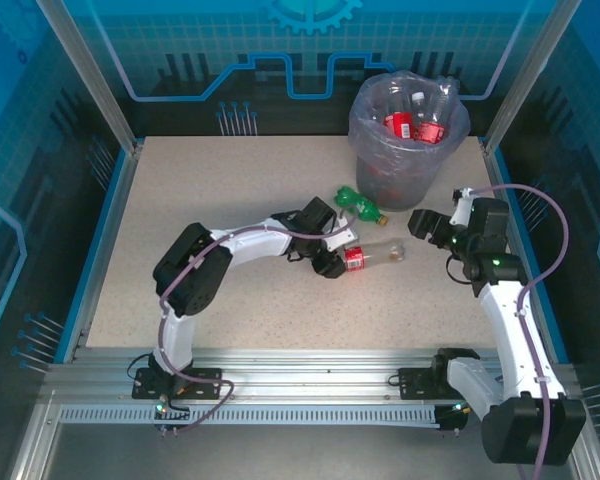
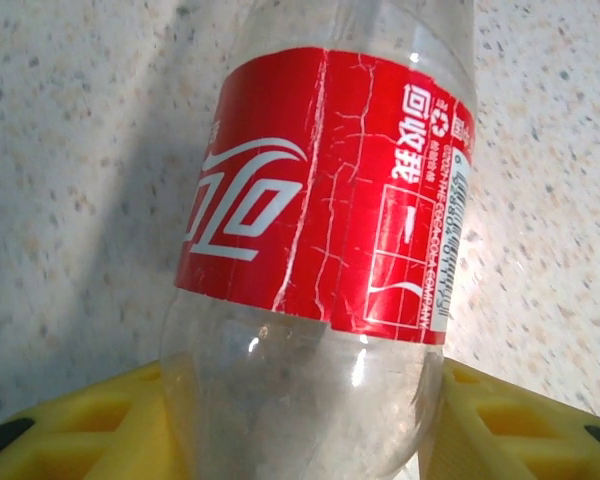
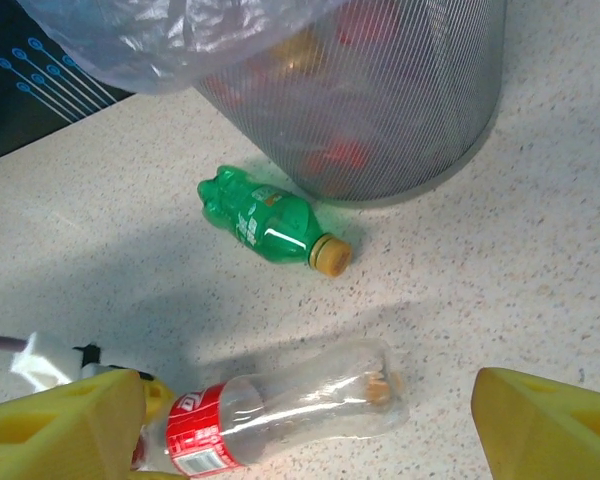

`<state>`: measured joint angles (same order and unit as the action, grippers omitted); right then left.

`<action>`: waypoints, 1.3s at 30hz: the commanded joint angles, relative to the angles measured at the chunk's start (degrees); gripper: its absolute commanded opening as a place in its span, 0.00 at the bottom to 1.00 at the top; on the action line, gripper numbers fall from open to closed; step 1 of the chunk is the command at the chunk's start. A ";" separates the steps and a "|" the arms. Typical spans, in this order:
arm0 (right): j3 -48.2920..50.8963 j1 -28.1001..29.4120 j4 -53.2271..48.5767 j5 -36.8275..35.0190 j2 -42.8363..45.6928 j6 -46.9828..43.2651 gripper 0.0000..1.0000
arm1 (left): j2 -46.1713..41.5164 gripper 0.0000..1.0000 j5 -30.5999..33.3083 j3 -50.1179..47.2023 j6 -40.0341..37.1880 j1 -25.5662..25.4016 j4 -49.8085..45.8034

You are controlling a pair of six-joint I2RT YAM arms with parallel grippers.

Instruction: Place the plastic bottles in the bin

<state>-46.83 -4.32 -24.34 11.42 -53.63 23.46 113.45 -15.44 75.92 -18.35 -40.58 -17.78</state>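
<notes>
Speckled beige worktop (image 1: 230, 190) sits inside a booth of blue printed panels and aluminium posts. The left claw (image 1: 331, 262) is pinching a red-labelled bottle (image 2: 325, 240) on its clear body below the label, with yellow fingers (image 2: 100, 425) pressed against either side. The bottle lies on its side, seemingly resting on the worktop, its far end pointing toward the right claw (image 1: 423, 226). That claw hangs spread with nothing between its fingers.

A green bottle (image 3: 270, 225) lies just beyond the left claw, between it and the bin (image 1: 380, 165). The bin stands at the far edge, ahead of the right claw, with several bottles (image 1: 412, 120) inside.

The step in hand looks like the grasp of the red-labelled bottle. The next move calls for a lift clear of the green bottle and a pass to the right claw. The thin plastic may crumple or slip.
</notes>
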 commanded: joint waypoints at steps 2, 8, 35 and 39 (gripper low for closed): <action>2.48 -0.96 1.43 2.73 -0.51 3.53 0.92 | -8.70 0.49 0.36 -6.47 5.14 -0.30 7.20; 4.65 -0.78 8.40 8.54 -2.78 9.45 0.97 | -15.36 0.49 4.78 -14.82 15.20 -0.20 17.43; 5.37 18.63 49.49 10.54 -28.82 24.94 0.83 | -22.92 0.45 8.68 -28.72 41.16 -3.01 41.51; 4.06 19.24 50.15 10.86 -30.25 25.03 0.77 | -22.62 0.45 8.59 -28.58 41.24 -3.29 42.30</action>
<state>-40.82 14.00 22.09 22.57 -83.09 47.64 92.92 -6.24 47.77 22.57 -43.55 21.28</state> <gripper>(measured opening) 0.781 0.473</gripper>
